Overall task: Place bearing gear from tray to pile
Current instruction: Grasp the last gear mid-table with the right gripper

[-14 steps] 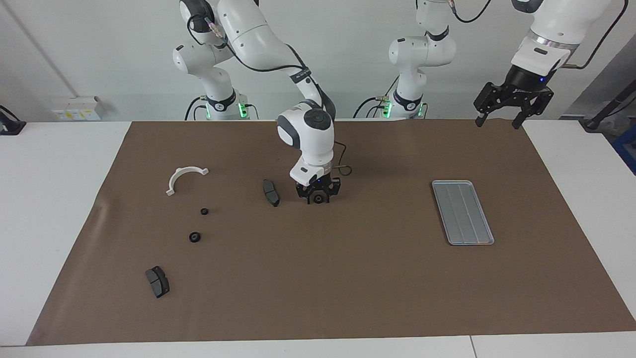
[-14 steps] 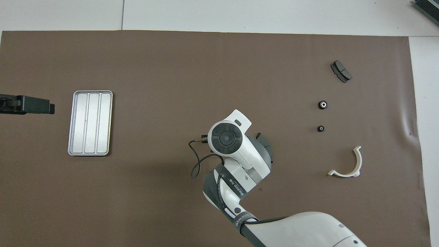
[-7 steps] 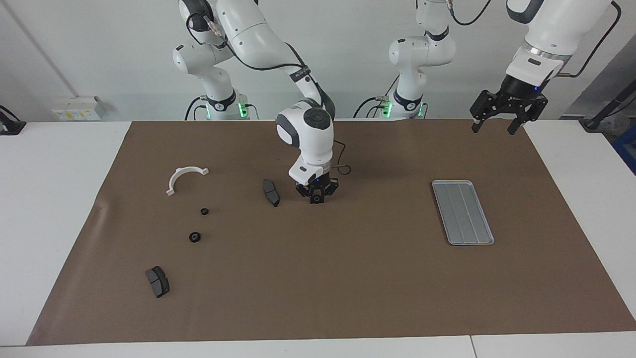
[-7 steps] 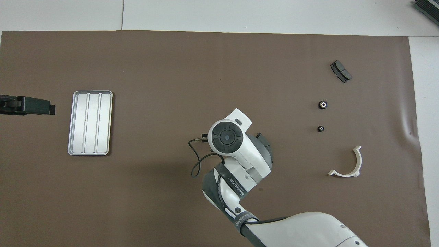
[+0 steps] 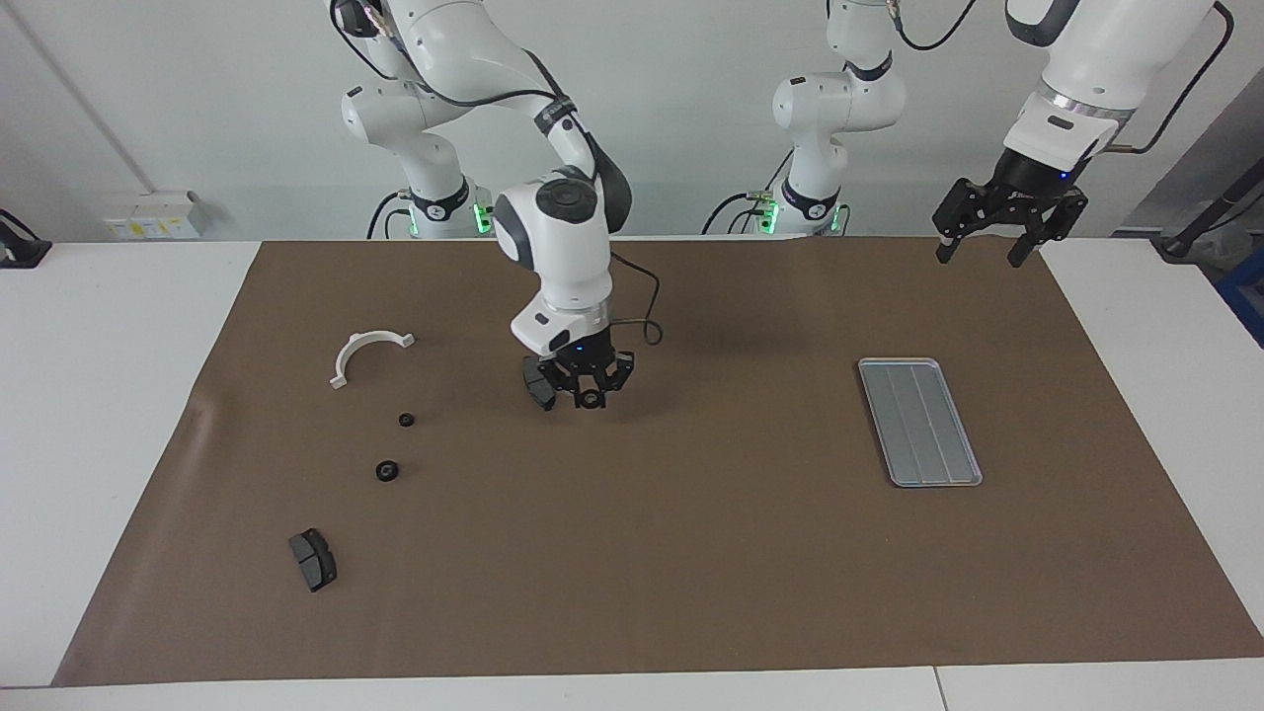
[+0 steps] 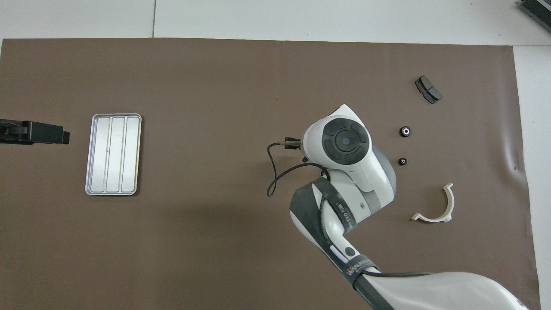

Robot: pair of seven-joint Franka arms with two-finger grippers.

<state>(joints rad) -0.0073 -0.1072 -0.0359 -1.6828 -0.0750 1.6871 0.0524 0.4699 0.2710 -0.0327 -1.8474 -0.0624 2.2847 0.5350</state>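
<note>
Shifted toward the pile (image 5: 393, 446), right tool (image 5: 590, 392) grips a gear (image 5: 590, 399) beside a brake pad (image 5: 537, 385).

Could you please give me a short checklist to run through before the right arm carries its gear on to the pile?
1. Gear held: right gripper is shut on a bearing gear, above the mat. Ok.
2. Pile in place: two gears lie apart, toward the right arm's end. Ok.
3. Path: a brake pad sits close beside the right gripper; clearance cannot tell.
4. Tray holds no more gears. Ok.
5. Left gripper waits open, raised by the mat's edge. Ok.
</note>
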